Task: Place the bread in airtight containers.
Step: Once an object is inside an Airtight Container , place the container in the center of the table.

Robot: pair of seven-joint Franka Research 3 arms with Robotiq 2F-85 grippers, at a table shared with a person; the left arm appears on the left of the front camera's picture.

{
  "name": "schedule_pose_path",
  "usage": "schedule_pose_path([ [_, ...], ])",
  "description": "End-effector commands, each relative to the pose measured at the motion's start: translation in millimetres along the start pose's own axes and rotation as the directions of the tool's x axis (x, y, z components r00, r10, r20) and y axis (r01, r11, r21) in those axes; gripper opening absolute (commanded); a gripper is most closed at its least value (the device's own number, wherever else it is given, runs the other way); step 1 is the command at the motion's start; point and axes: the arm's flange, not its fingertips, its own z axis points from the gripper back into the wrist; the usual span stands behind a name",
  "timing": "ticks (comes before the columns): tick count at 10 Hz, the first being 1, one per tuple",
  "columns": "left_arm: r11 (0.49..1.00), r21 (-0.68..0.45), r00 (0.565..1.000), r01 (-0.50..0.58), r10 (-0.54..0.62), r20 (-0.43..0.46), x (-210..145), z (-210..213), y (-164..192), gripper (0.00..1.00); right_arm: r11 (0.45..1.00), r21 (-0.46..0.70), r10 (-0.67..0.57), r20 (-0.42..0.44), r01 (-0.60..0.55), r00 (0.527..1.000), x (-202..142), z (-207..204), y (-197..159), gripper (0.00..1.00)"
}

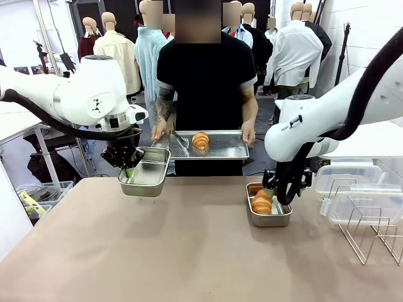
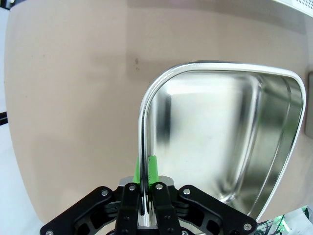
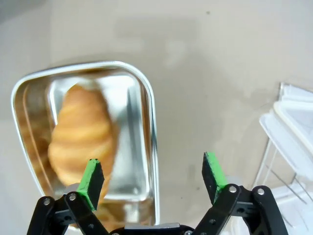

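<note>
Counter (image 1: 189, 251) tan; left end effector (image 2: 145, 169) pinches empty pan (image 2: 220, 142) rim, may slip and tilt; right end effector (image 3: 151, 169) open over boxed roll (image 3: 83, 132).

A broad beige matte tabletop (image 1: 157, 251) spreads across the front view from eight o'clock round to four o'clock. It is evenly and brightly lit, with only soft shadows. In the left wrist view a small dark speck (image 2: 137, 61) marks its surface at eleven o'clock. At two o'clock in the front view rises a white painted brick wall (image 1: 371, 31), with a slim black upright stand (image 1: 344, 53) in front of it. At twelve o'clock the far end of the room is dark. At nine o'clock stands a white side table (image 1: 16, 119) on thin metal legs (image 1: 45, 154). Lower down, at eight o'clock, a clear plastic crate (image 1: 47, 189) sits on the pale grey floor (image 1: 12, 170).
</note>
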Motion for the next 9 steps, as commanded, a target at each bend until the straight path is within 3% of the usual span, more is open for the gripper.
schedule_pose_path([
  [1, 1.0, -0.004, 1.0, 0.002, -0.002, 0.018, 0.0, 3.8, 1.2, 0.0, 0.998, -0.067, -0.013, 0.049, 0.017, 0.999, -23.8, 17.2, 2.2, 1.0],
  [4, 1.0, -0.004, 1.0, 0.002, -0.002, 0.018, 0.0, 3.8, 1.2, 0.0, 0.989, -0.14, 0.053, 0.07, -0.043, 0.996, -50.4, 57.0, 5.1, 1.0],
  [6, 1.0, -0.004, 1.0, 0.002, -0.002, 0.018, 0.0, 3.8, 1.2, 0.0, 0.969, -0.239, 0.092, 0.112, -0.062, 0.989, -86.3, 106.6, -3.6, 1.0],
  [7, 1.0, -0.004, 1.0, 0.002, -0.002, 0.018, 0.0, 3.8, 1.2, 0.0, 0.947, -0.283, 0.172, 0.048, -0.152, 0.984, -109.4, 132.5, -14.3, 1.0],
  [8, 1.0, -0.004, 1.0, 0.002, -0.002, 0.018, 0.0, 3.8, 1.2, 0.0, 0.895, -0.31, 0.312, -0.081, -0.322, 0.947, -130.3, 156.6, -28.8, 1.0],
  [9, 1.0, -0.004, 1.0, 0.002, -0.002, 0.018, 0.0, 3.8, 1.2, 0.0, 0.824, -0.28, 0.462, -0.173, -0.493, 0.87, -147.8, 189.6, -50.1, 1.0],
])
